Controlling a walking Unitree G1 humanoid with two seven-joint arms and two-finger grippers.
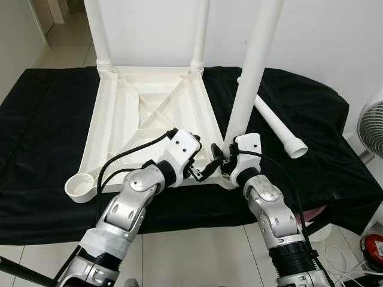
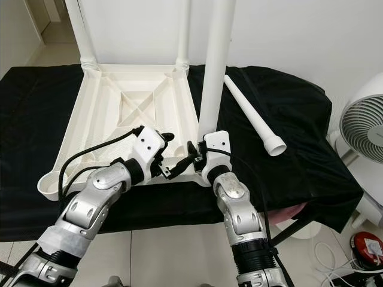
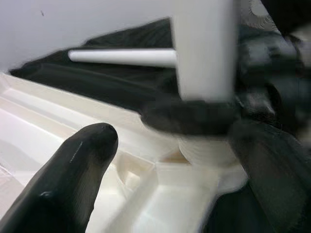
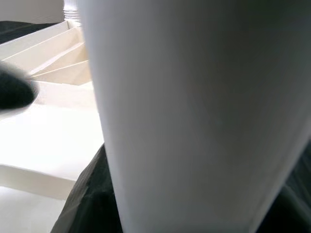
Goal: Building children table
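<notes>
Fingers of the right gripper [image 1: 224,160] clasped the upright leg [image 1: 251,72] at lower centre. Left gripper [image 1: 203,172] fingers spread wide beside the upturned tabletop [image 1: 149,113]. No writing was legible.

Bright, even indoor light in both eye views; sharp, no glare. Soft shadows only under the white tabletop [image 1: 149,113] on black cloth [image 1: 48,131]. Left wrist view blurred, esp. around leg [image 3: 204,53]; near finger [image 3: 68,179] out of focus. Right wrist view too close, soft, w/ leg shaded grey.
</notes>
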